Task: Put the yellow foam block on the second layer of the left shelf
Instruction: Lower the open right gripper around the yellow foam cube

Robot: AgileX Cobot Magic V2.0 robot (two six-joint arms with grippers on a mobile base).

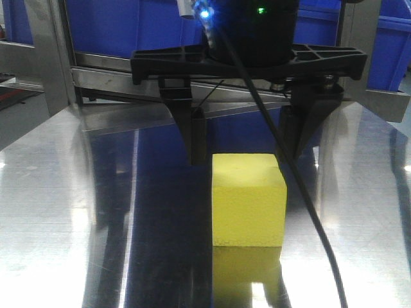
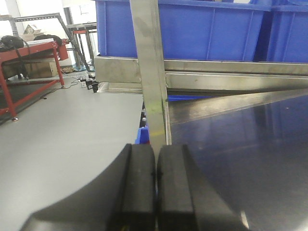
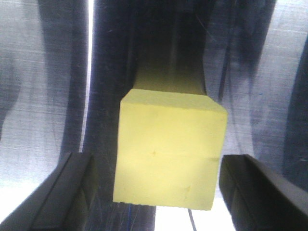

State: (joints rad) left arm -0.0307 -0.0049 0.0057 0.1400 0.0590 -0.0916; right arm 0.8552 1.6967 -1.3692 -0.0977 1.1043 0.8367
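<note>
Yellow cube-shaped foam block (image 1: 248,200) on polished metal surface (image 1: 64,224): likely light, compressible; grip opposite side faces. Right tool (image 1: 244,151) spread wide, flanking block, not touching. Left tool (image 2: 155,166) closed, empty.

yellow foam block (image 1: 249,200): bright yellow, fine-pored, between fingers of right hand (image 1: 244,151), black. Bins (image 1: 128,25) behind hand: blue. Shelf (image 1: 64,192) beneath: brushed silver, blue reflections. Left hand (image 2: 155,187): black.
</note>
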